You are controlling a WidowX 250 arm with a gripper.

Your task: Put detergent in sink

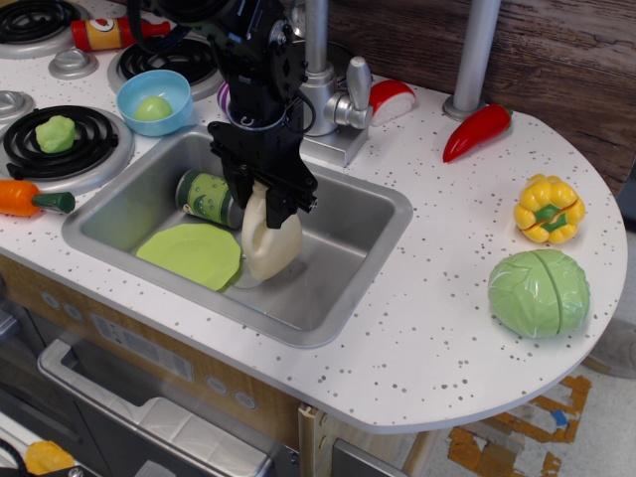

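Detergent bottle (270,237) held upright inside the sink (338,298), base low over the drain area, upper part clamped between the black gripper (266,194) fingers. Left to right across the toy kitchen counter (427,328): orange carrot (30,198) at the near left edge; green vegetable piece (56,132) sitting on a black burner (94,139); red-and-yellow ketchup bottle (117,33) lying on its side at the back; blue bowl (154,99) holding a green ball, just beside the sink's back left corner. Within the basin: lime-green plate (191,254) flat on the floor at left, green-labelled can (211,197) on its side behind it, cream bottle just right of both, close to the plate's edge. Grey faucet (323,89) rising behind the gripper, red-and-white piece (391,99) next to it. Further right: grey post (474,55), red pepper (477,130) at its foot, yellow bell pepper (548,209), and green cabbage (539,291) near the counter's rounded end. Fingers closed on the bottle's neck and shoulder; contact between bottle base and sink floor unclear.
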